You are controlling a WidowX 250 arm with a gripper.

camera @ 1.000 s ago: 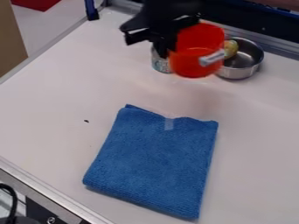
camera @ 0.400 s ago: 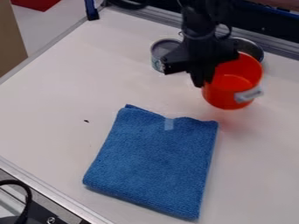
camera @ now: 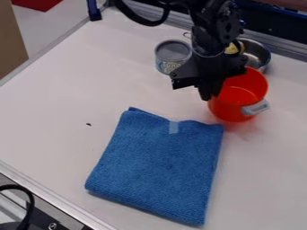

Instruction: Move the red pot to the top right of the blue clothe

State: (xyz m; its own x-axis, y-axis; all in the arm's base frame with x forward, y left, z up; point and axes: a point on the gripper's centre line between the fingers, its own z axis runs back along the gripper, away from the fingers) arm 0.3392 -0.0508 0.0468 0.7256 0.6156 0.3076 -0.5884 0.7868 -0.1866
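My gripper (camera: 210,92) hangs over the upper right part of the table, shut on the left side of the red pot (camera: 239,96). The pot is upright, with its grey handle toward the lower right, just beyond the top right corner of the blue cloth (camera: 159,166). Whether its base touches the table is hard to tell. The cloth lies folded and flat in the lower middle of the view.
A tin can (camera: 172,56) stands to the left of the arm. Behind the pot is a metal pan (camera: 256,53) with a yellow item (camera: 234,48) in it. A metal rail (camera: 282,42) runs along the table's back edge.
The arm has carried the red pot right and toward the cloth's top right corner, lowering it slightly lately. The can and the pan have come into fuller view.
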